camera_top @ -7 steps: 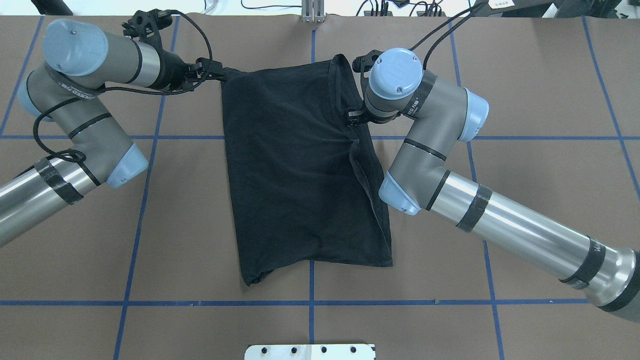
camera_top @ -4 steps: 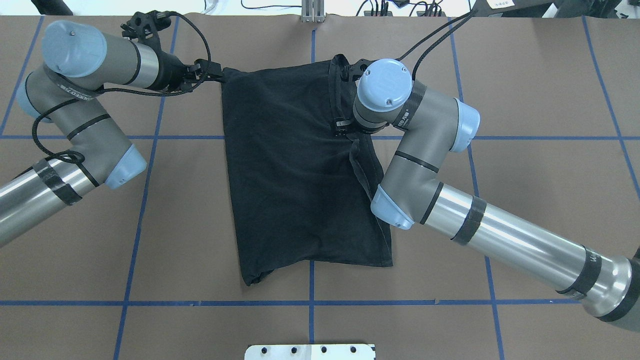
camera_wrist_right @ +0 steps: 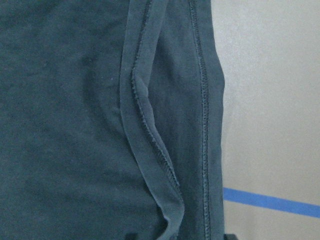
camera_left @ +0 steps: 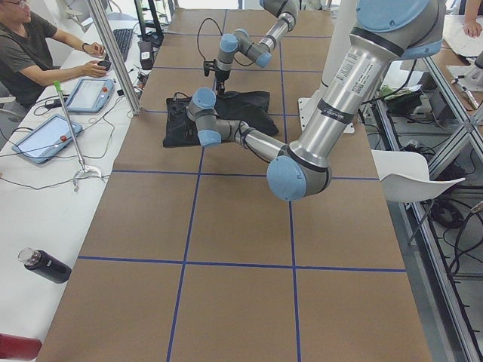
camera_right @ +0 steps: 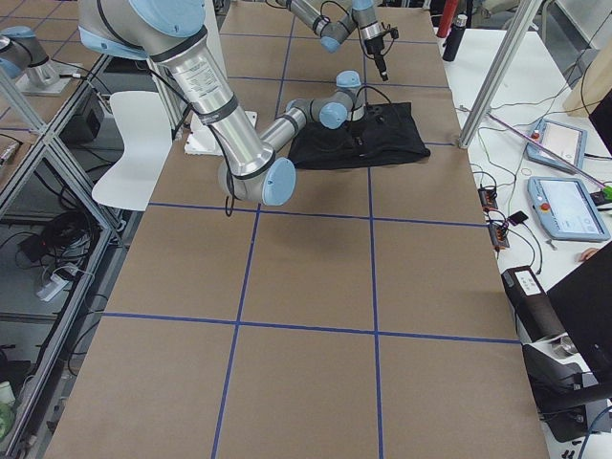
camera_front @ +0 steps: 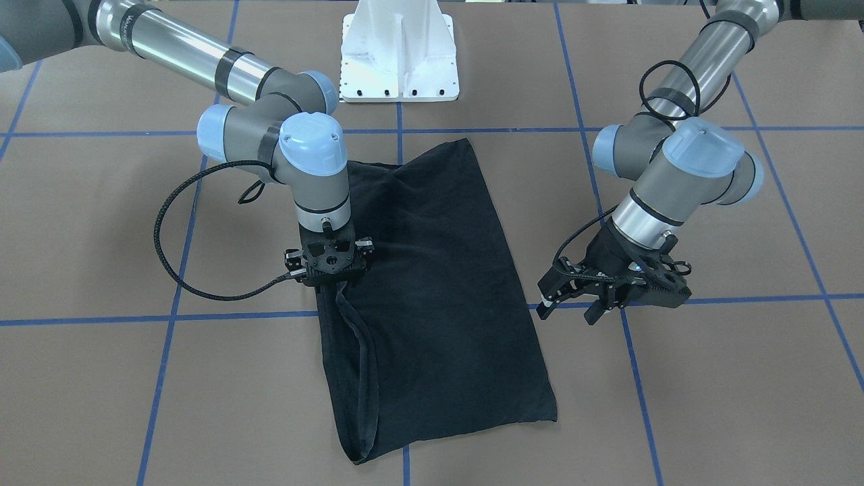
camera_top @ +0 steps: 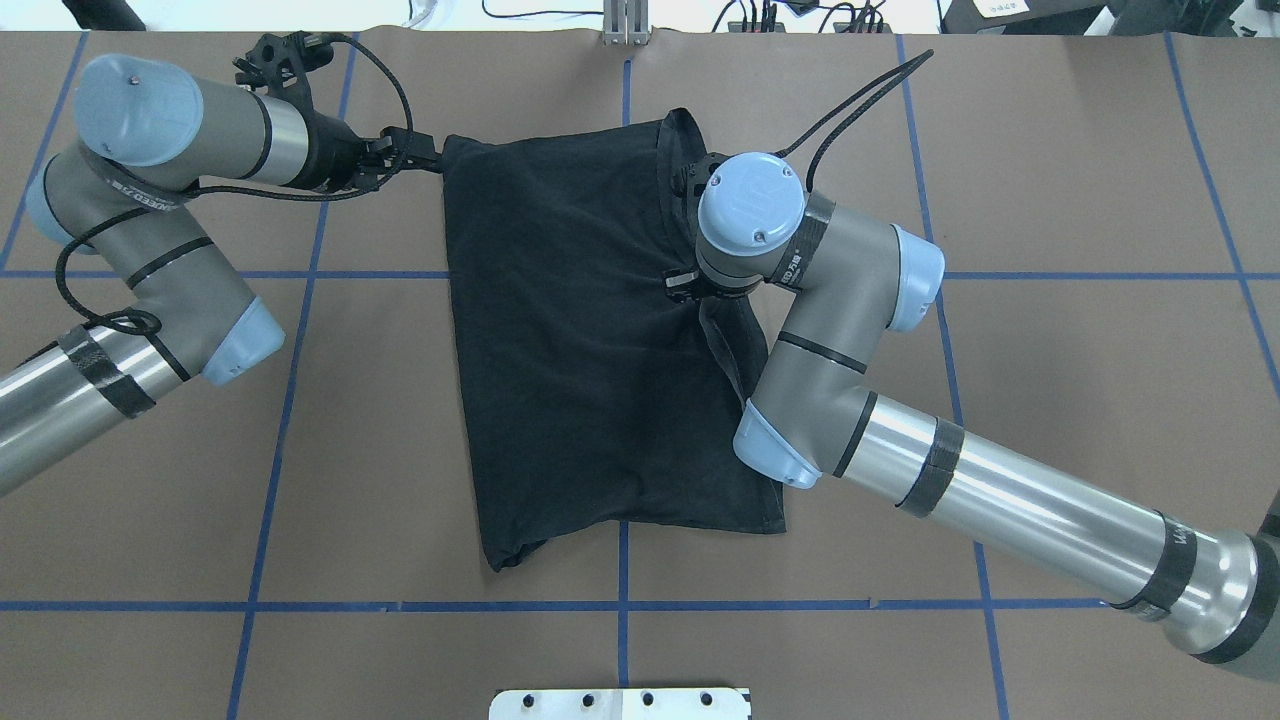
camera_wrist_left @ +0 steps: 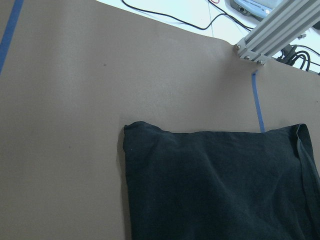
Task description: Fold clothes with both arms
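Right arm (camera_top: 850,262) shifted inward, left fingers (camera_front: 594,312) spread

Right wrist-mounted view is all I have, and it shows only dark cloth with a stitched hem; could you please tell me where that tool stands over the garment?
Observer: The right tool points straight down at the long edge of the black T-shirt on the robot's right side, roughly midway along it. I cannot tell whether it grips the cloth.
Operator: Thank you. Where is the other arm's tool, please?
Observer: The left tool is open and holds nothing; it is off the cloth, on the shirt's opposite side.
Operator: And how does the shirt lie as a whole?
Observer: It lies mostly flat in a broad, roughly rectangular shape on the brown table, with no logo showing.
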{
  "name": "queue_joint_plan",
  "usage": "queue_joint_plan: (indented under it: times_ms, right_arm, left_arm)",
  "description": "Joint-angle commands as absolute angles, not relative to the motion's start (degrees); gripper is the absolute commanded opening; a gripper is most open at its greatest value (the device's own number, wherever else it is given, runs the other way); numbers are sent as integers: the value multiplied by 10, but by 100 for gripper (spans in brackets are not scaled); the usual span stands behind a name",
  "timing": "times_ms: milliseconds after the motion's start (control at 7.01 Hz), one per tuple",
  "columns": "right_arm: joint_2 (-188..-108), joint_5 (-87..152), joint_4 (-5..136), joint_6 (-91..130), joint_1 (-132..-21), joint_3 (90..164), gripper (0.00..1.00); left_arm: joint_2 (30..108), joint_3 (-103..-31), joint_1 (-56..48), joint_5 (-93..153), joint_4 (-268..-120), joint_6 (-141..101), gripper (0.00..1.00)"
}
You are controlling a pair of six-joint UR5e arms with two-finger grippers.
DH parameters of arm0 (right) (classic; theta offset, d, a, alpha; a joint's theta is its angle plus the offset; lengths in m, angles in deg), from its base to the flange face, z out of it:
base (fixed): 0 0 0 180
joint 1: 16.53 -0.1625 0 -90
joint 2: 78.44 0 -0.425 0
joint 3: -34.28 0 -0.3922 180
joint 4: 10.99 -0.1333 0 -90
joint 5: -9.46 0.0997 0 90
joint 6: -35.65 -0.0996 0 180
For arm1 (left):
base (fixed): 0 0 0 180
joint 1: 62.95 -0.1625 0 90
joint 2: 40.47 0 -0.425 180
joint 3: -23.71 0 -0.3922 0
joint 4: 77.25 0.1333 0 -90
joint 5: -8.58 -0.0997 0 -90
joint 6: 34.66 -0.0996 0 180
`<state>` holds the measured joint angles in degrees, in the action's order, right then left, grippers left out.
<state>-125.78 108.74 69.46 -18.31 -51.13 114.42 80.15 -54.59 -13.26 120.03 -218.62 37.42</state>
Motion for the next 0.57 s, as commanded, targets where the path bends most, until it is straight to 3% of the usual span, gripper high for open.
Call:
queue_joint_plan:
  times_ms: [0,143,428]
  right_arm:
    - [-1262,1091,701,-183,-512,1146,18]
    - [-1266,1091,702,-183,-512,1156,6]
    - [-1270,1091,702,-182,-512,1165,5]
  left_arm:
    - [801,-545,-133,1200,-2187,373,100]
    - [800,-545,-133,1200,-2187,373,100]
    - [799,-545,-133,1201,-2187,372,100]
